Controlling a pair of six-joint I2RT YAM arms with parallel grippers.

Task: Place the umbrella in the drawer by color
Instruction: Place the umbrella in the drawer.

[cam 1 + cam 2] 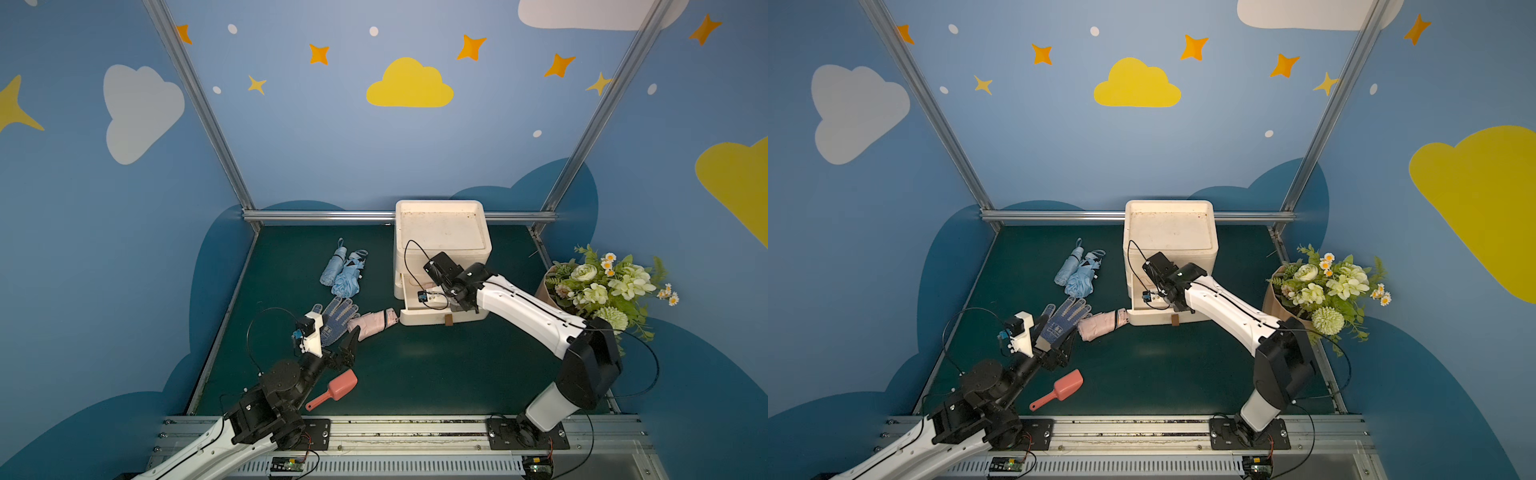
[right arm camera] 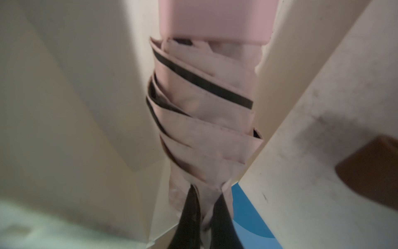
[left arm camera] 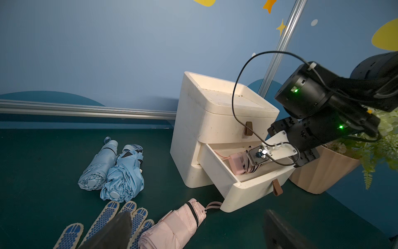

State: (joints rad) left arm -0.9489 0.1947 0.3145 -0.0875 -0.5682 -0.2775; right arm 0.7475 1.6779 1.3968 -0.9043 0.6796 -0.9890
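Observation:
The white drawer cabinet (image 1: 440, 232) stands at the back, its lower drawer (image 3: 254, 189) pulled open. My right gripper (image 2: 206, 200) reaches into that drawer, shut on the fabric tip of a folded pink umbrella (image 2: 204, 118), which lies inside (image 3: 239, 163). A second pink umbrella (image 1: 374, 324) lies on the green mat just left of the drawer front. My left gripper (image 3: 197, 230) hovers over its near end, open and holding nothing. Two folded blue umbrellas (image 1: 332, 266) (image 1: 347, 282) lie side by side farther back on the left.
A blue-dotted work glove (image 1: 338, 318) lies against the pink umbrella on the mat, partly under my left wrist. A pink scoop (image 1: 332, 390) sits near the front rail. A flower pot (image 1: 602, 286) stands right of the cabinet. The upper drawer (image 3: 226, 127) is shut.

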